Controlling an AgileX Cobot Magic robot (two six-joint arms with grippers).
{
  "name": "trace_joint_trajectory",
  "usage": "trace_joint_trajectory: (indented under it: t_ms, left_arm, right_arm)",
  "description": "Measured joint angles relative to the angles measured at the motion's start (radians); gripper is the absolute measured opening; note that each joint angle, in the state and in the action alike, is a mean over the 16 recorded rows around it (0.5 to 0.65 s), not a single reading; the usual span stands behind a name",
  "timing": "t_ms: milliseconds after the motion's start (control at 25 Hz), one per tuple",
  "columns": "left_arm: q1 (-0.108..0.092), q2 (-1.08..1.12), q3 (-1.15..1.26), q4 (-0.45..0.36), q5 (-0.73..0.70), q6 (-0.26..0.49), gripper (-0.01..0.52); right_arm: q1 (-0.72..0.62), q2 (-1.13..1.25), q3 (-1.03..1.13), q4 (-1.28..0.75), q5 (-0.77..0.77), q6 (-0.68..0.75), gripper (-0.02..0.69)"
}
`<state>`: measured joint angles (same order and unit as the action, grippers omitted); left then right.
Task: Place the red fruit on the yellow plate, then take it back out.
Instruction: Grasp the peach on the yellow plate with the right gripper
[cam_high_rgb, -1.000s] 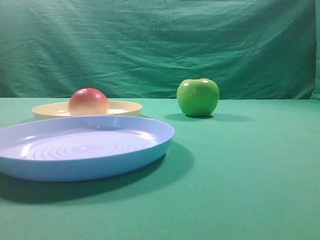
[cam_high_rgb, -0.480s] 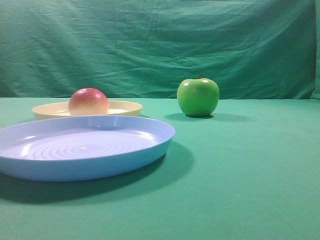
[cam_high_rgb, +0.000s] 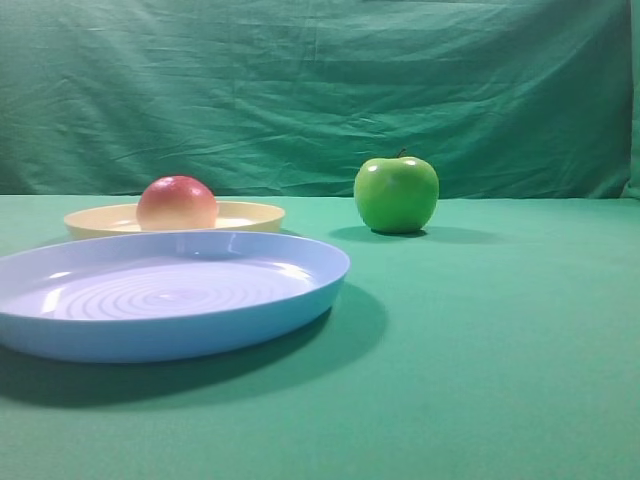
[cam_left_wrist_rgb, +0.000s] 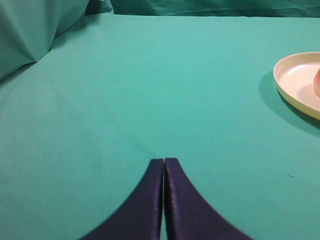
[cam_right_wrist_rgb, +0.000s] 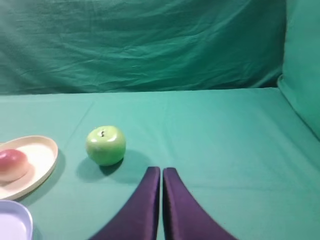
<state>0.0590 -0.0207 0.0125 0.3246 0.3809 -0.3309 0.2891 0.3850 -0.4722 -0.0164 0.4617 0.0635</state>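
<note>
The red fruit (cam_high_rgb: 176, 203) sits on the yellow plate (cam_high_rgb: 250, 214), so placing looks done; taking it out remains. My left gripper (cam_left_wrist_rgb: 163, 161) and right gripper (cam_right_wrist_rgb: 161, 170) hang pressed together, empty, well apart from it.

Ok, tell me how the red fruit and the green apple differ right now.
Colour: the red fruit is red on top, fading to pale peach below; the green apple is glossy green all over.
Place: the red fruit lies in the yellow plate; the green apple stands on the green cloth, apart from both plates.
Stem: the green apple shows a dark stem; the red fruit shows none.
Both are round, of similar size, and untouched by any gripper.
</note>
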Motion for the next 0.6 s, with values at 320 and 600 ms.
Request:
trace_joint_trajectory:
  t_ms: [320, 600]
  left_arm:
    - [0.0, 0.0, 0.0, 0.0, 0.0, -0.001, 0.0]
    - [0.0, 0.0, 0.0, 0.0, 0.0, -0.001, 0.0]
  right_arm:
    - [0.155, 0.295, -0.242, 0.0, 0.137, -0.023, 0.0]
    - [0.231, 0.527, -0.386, 0.006, 0.188, -0.031, 0.0]
